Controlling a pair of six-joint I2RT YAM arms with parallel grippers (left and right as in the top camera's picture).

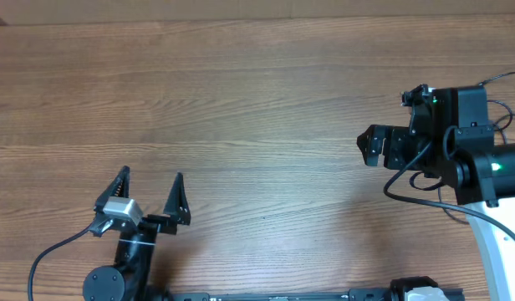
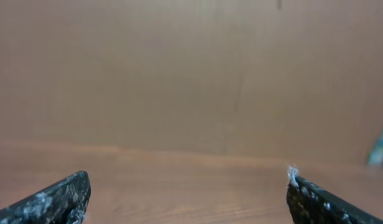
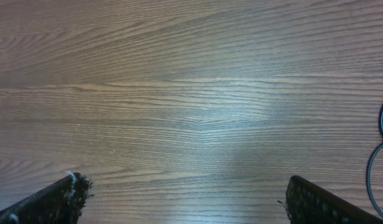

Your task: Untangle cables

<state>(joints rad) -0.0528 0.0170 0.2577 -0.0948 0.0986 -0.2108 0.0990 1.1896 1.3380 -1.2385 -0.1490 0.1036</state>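
No thin cables with silver-tipped plugs show in any view; they are out of view. My left gripper is open and empty near the front left of the wooden table. In the left wrist view its fingers are spread wide over bare wood. My right gripper is at the right side, pointing left, also open and empty. The right wrist view shows its fingers apart above bare wood grain.
A thicker black wire loops off the right arm, and a black wire curve shows at the right edge of the right wrist view. The right arm's white base stands at the front right. Another black wire runs from the left arm.
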